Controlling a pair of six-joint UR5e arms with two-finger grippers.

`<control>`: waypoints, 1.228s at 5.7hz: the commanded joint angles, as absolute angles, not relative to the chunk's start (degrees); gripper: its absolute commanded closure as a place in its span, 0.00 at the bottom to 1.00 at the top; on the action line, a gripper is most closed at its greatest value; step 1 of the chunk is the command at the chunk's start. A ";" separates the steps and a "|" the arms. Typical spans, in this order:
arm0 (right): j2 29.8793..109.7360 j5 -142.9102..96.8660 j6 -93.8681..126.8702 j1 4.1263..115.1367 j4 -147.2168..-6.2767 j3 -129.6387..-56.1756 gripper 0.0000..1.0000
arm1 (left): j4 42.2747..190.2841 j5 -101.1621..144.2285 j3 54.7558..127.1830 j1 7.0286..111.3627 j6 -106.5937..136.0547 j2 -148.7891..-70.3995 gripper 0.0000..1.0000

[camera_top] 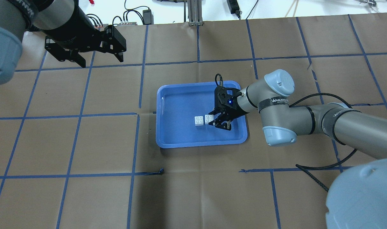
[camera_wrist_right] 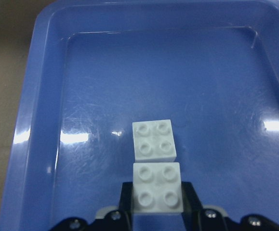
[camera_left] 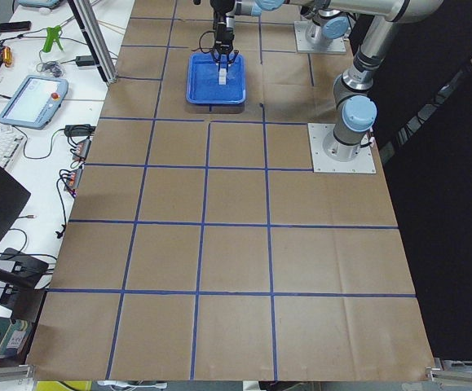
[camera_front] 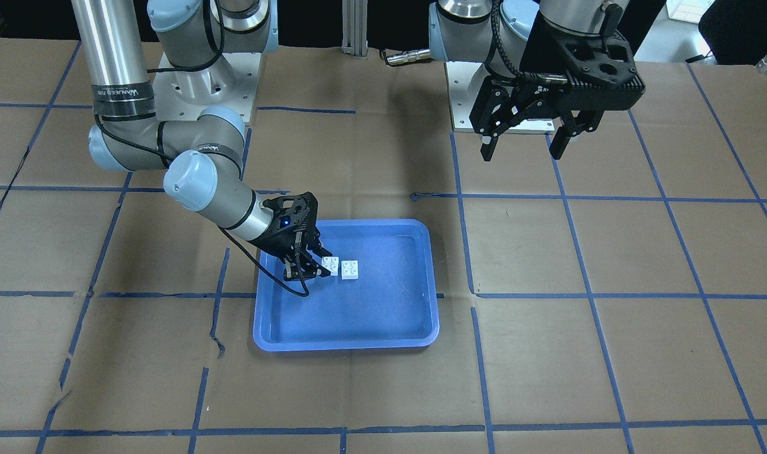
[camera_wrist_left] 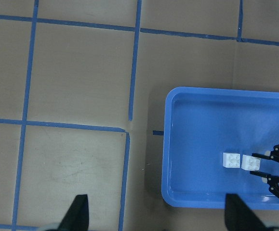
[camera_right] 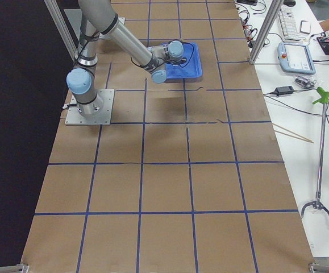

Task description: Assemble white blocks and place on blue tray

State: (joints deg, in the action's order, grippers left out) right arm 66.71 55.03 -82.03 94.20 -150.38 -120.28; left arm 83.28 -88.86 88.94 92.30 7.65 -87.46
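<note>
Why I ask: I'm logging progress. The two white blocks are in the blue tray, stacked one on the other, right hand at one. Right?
Not stacked: the right wrist view shows the white blocks side by side on the blue tray, all studs showing, right hand at one.
</note>
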 commanded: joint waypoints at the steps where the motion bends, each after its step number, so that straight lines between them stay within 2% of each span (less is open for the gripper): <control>1: 66.36 54.84 -81.83 94.22 -150.64 -120.23 0.73 | 83.41 -88.86 88.95 92.37 7.65 -87.45 0.01; 7: 64.69 54.67 -81.12 94.22 -152.31 -120.15 0.73 | 83.50 -88.77 90.88 92.46 7.65 -86.04 0.01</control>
